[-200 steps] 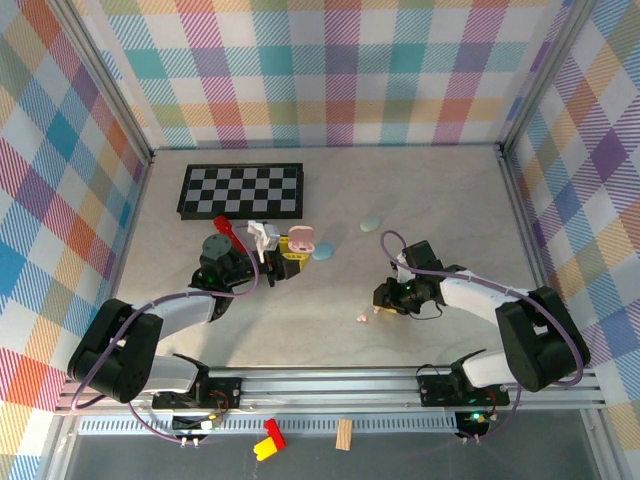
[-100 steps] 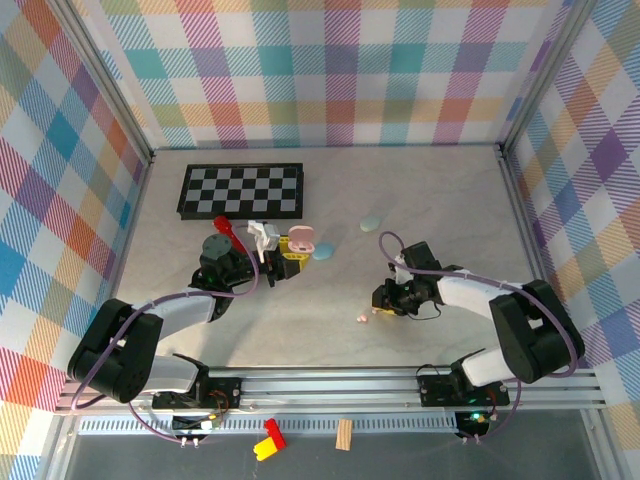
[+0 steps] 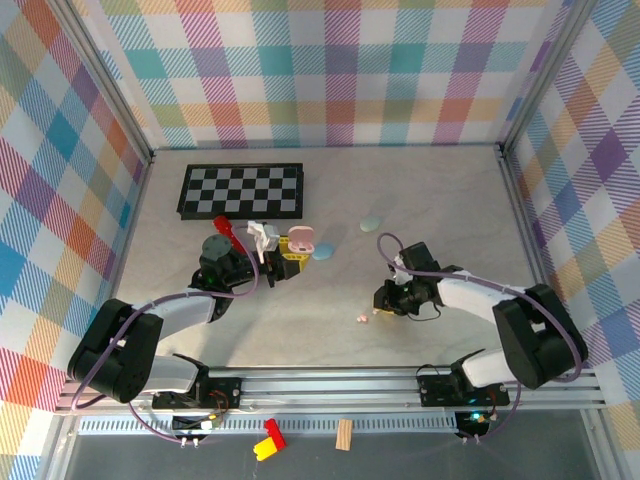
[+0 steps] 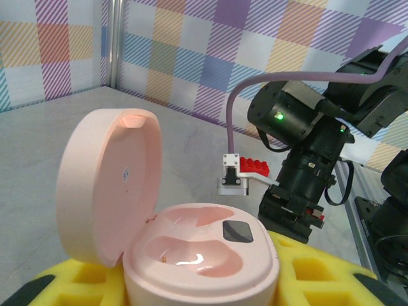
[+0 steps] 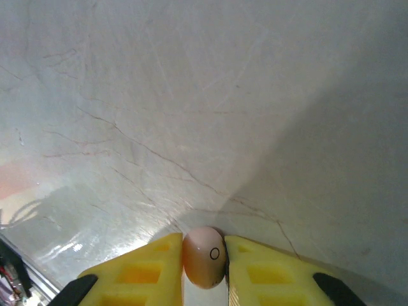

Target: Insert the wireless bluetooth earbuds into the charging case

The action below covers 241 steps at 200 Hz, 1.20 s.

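Seen from above, two robot arms reach over a pale tabletop (image 3: 450,200). The left end effector (image 4: 203,290) grips an open pink charging case (image 4: 191,252) between its yellow pads, with the lid tilted back. The right end effector (image 5: 204,242) is pinched narrowly on a pale pink earbud (image 5: 205,258), low over the tabletop. A second pink earbud (image 3: 361,319) lies on the tabletop near it. A blue oval case (image 3: 323,252) and a mint oval case (image 3: 370,223) lie farther back, with a checkerboard (image 3: 241,190) beyond them.
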Motion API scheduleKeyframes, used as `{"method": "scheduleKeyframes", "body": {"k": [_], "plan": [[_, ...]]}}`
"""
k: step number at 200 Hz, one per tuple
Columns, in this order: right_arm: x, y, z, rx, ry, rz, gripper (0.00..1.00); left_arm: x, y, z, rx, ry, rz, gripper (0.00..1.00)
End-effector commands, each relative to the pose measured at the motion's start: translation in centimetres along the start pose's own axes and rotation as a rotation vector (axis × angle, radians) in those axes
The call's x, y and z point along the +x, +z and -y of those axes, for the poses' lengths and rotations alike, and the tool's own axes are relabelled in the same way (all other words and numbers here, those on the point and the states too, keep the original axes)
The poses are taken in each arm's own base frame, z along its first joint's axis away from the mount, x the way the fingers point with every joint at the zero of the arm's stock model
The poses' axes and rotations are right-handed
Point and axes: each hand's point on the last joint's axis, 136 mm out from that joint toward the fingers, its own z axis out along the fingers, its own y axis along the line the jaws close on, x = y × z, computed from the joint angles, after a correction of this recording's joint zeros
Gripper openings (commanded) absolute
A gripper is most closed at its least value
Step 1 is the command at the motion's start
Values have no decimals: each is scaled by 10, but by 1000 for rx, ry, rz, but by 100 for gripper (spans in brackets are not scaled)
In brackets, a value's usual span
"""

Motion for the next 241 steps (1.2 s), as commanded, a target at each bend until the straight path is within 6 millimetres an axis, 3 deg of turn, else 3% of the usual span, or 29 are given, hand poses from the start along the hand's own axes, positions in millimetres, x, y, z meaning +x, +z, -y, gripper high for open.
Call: {"method": "scheduleKeyframes", "body": {"k": [1, 32, 84, 123, 178, 241], "plan": [[-8, -19, -4, 64, -62, 54, 20, -3, -2, 0, 13, 38, 17, 35], [-20, -46, -35, 73, -211, 129, 21, -2, 0, 5, 37, 56, 11, 35], [-31, -97, -122, -95, -545, 266, 21, 0, 5, 23, 120, 99, -14, 35], [-20, -118, -183, -242, -817, 342, 22, 4, 11, 37, 179, 126, -40, 36], [-17, -121, -230, -345, -973, 383, 22, 6, 9, 50, 236, 148, -51, 35], [-24, -105, -246, -357, -1019, 367, 22, 0, 7, 56, 256, 168, -38, 35]]}}
